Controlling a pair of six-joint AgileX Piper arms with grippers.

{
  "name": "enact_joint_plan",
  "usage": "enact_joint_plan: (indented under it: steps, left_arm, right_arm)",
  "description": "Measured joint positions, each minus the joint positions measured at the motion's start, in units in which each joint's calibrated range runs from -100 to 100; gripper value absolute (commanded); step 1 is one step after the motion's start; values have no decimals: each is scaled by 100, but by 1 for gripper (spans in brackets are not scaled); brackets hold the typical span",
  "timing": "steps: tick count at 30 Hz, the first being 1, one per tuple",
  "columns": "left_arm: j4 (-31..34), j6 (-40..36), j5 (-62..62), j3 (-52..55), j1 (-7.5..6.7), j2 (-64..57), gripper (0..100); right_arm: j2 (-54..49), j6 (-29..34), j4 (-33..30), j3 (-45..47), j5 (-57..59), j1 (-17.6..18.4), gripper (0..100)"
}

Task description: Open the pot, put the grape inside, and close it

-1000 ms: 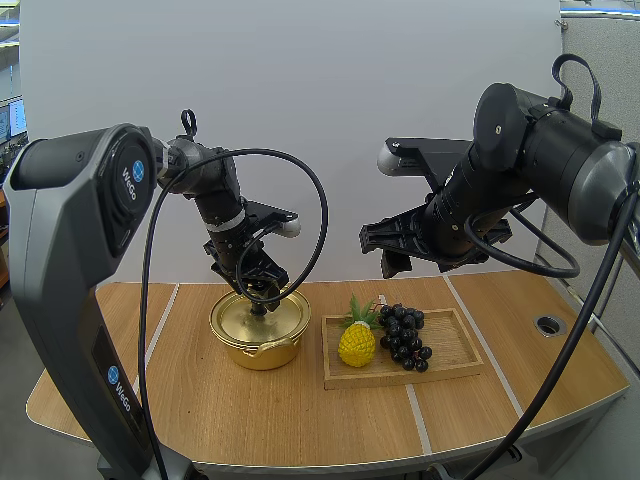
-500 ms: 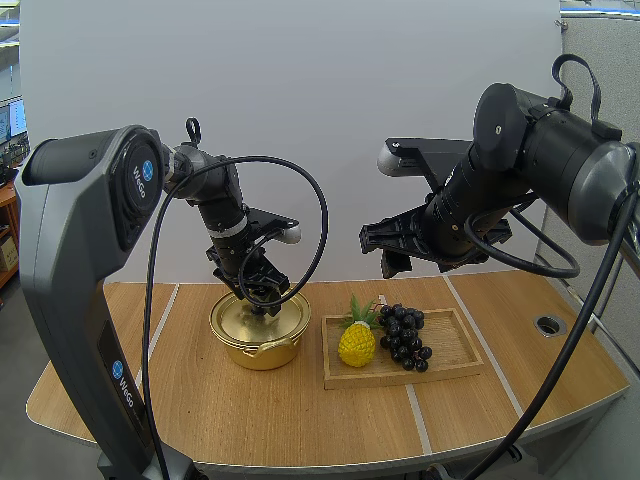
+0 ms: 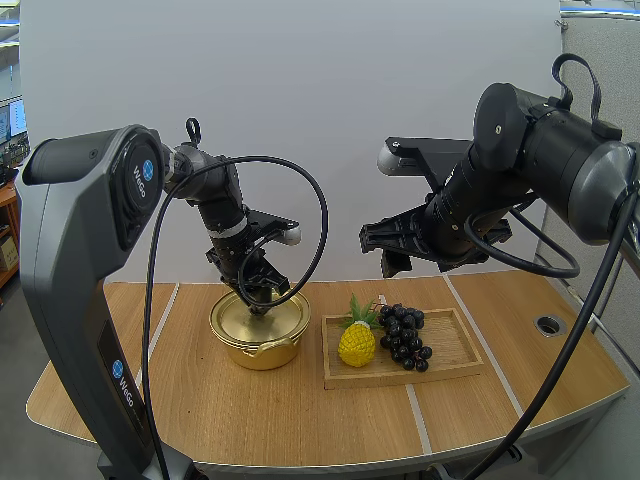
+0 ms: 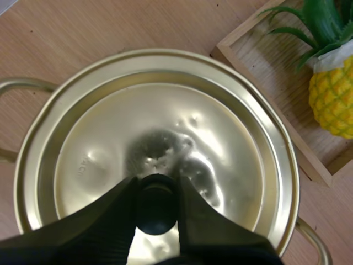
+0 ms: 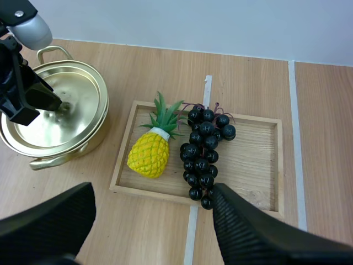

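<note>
A gold pot (image 3: 260, 330) stands on the table with its lid (image 4: 165, 127) on. My left gripper (image 3: 258, 297) is down on the lid, its two black fingers pinching the black knob (image 4: 156, 204) from either side. The bunch of dark grapes (image 3: 404, 336) lies in the wooden tray (image 3: 455, 345) to the right of the pot. High above the tray's far edge hangs my right gripper (image 3: 385, 250), open, its fingers (image 5: 242, 232) wide apart with the grapes (image 5: 203, 152) seen between them and nothing held.
A yellow toy pineapple (image 3: 357, 342) lies in the tray beside the grapes, on the pot's side. A round grommet hole (image 3: 548, 324) sits near the table's right edge. Bare wood stretches in front of the pot and tray.
My left gripper has come down onto the lid and its fingers have shut around the knob. The right arm, the grapes and the tray have not moved.
</note>
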Motion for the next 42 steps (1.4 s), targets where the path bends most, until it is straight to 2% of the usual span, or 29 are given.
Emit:
enact_joint_plan:
  steps: [11,14,17,23,28,35,42]
  left_arm:
    - [-41,10,111,-39,0,0,0]
    - [-30,-125,1084,-776,0,-194,0]
    - [-41,-156,1158,-1496,0,-818,0]
    - [-41,-225,1223,-2142,0,-1444,0]
    - [-41,-272,1305,-3412,0,-2281,0]
    - [-4,-400,1316,-4796,0,-2688,0]
    - [325,-570,1316,-6227,0,-2738,0]
  right_arm:
    - [0,0,0,0,0,0,100]
    - [0,0,0,0,0,0,100]
    - [0,0,0,0,0,0,100]
    - [0,0,0,0,0,0,100]
    - [0,0,9,0,0,0,100]
    - [0,0,9,0,-15,0,100]
    - [0,24,107,0,-121,0,100]
